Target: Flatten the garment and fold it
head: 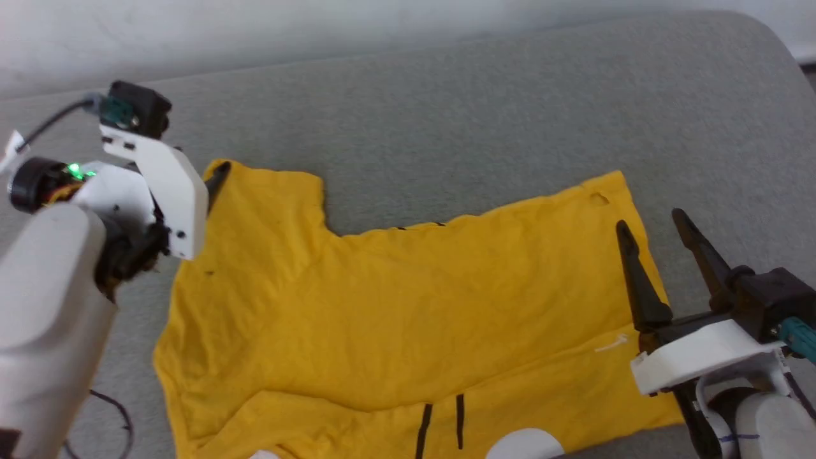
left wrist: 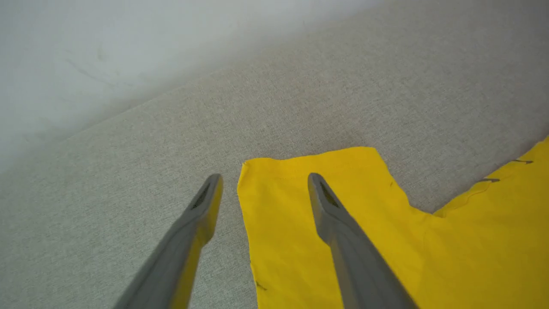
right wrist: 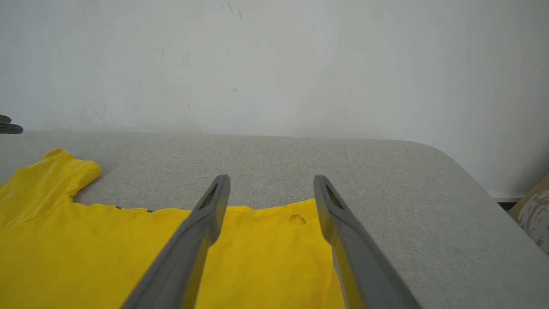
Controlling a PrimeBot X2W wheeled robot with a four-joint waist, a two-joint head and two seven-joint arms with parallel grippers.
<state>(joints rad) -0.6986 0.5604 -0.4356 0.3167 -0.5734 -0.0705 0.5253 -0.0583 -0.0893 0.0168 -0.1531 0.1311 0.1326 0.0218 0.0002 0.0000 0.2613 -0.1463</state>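
Note:
The garment (head: pixel 408 299) is a bright yellow T-shirt spread nearly flat on the grey surface, with two black stripes (head: pixel 440 424) and a white patch (head: pixel 526 443) at its near edge. My left gripper (head: pixel 213 178) hovers open at the far left sleeve corner. In the left wrist view the left gripper (left wrist: pixel 264 177) straddles the sleeve's edge, one finger over the garment (left wrist: pixel 450 257) and one over bare surface. My right gripper (head: pixel 649 218) stands open at the shirt's right edge. In the right wrist view the right gripper (right wrist: pixel 271 177) points over the far right corner of the garment (right wrist: pixel 85 240). Neither holds anything.
The grey padded surface (head: pixel 478 95) runs back to a white wall (right wrist: pixel 274 64) and rounds off at the far right. A brown patterned object (right wrist: pixel 534 210) sits beyond that right end. A dark cable (head: pixel 115 414) loops at the lower left beside my left forearm.

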